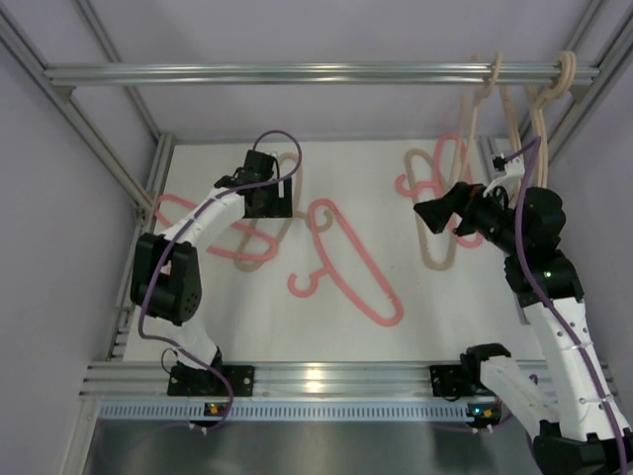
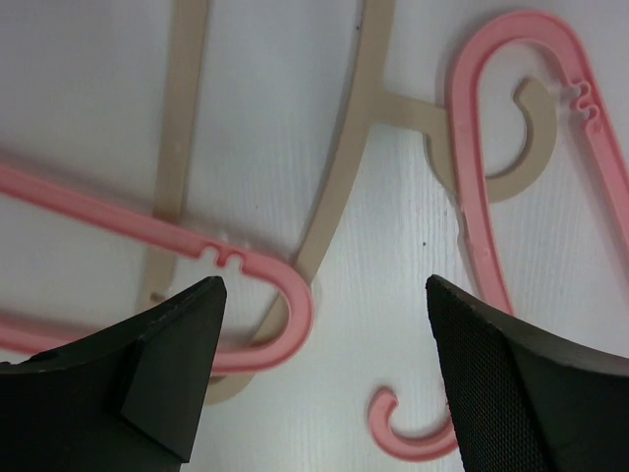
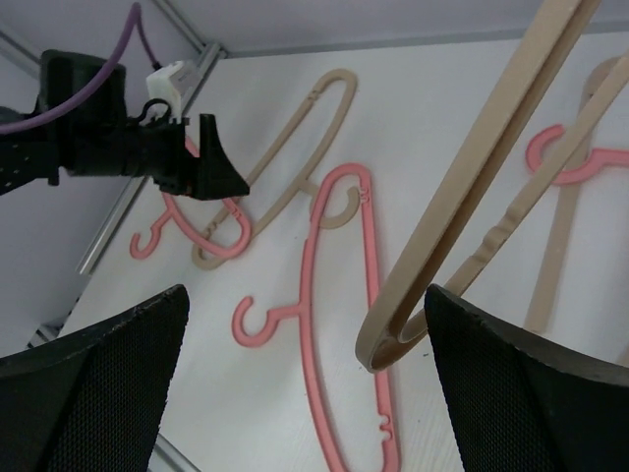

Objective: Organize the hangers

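Two beige hangers (image 1: 473, 124) are hanging from the rail (image 1: 297, 73) — sorted; others are lying on the table (image 1: 227, 317). Left gripper (image 2: 324, 295), gaping empty, is hovering over crossed ones, likely choosing next; right gripper (image 3: 305, 305) is gaping beside the hung pair.

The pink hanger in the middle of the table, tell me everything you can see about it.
The pink hanger is a thick, rounded outline forming a long, narrow loop, with a curved hook off one long side and small notches near each end. It looks like smooth plastic. It lies flat and diagonal on the white table, its far end crossing a beige hanger at that one's hook. Nothing grips it.
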Robot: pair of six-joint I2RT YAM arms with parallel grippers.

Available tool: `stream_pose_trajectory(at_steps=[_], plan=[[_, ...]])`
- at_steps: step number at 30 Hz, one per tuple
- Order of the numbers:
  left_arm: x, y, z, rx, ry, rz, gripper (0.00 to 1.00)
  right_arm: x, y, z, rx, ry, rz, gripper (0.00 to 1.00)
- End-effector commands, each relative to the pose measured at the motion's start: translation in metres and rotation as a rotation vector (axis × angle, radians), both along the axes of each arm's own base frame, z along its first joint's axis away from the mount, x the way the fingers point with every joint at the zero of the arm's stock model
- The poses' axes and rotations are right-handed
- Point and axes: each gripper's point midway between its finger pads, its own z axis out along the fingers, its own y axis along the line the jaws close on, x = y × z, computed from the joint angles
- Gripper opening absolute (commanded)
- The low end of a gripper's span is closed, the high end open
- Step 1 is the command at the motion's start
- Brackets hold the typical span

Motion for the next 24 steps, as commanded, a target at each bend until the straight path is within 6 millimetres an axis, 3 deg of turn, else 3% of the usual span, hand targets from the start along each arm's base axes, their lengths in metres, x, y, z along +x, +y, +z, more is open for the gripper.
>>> stream_pose_trajectory(at_steps=[1,2,4,5,13,24], plan=[[0.024,-0.006,-0.006,0.045,0.005,-0.063,0.86,-0.009,0.015,-0.005,0.0,-0.013,0.073,0.99],[0.028,-0.008,-0.023,0.06,0.044,-0.076,0.83,-0.009,0.017,-0.008,-0.003,-0.009,0.078,0.99],[0.039,-0.013,-0.025,0.082,0.048,-0.104,0.82,-0.01,0.019,-0.015,-0.016,-0.002,0.088,1.0],[0.038,-0.014,-0.038,0.102,0.084,-0.113,0.82,-0.01,0.019,-0.017,-0.019,0.001,0.087,0.99],[0.059,-0.023,-0.054,0.162,0.092,-0.136,0.61,-0.006,0.021,-0.031,-0.034,0.037,0.092,0.99],[0.048,-0.028,-0.083,0.23,0.161,-0.168,0.56,-0.005,0.023,-0.035,-0.037,0.047,0.093,0.99]])
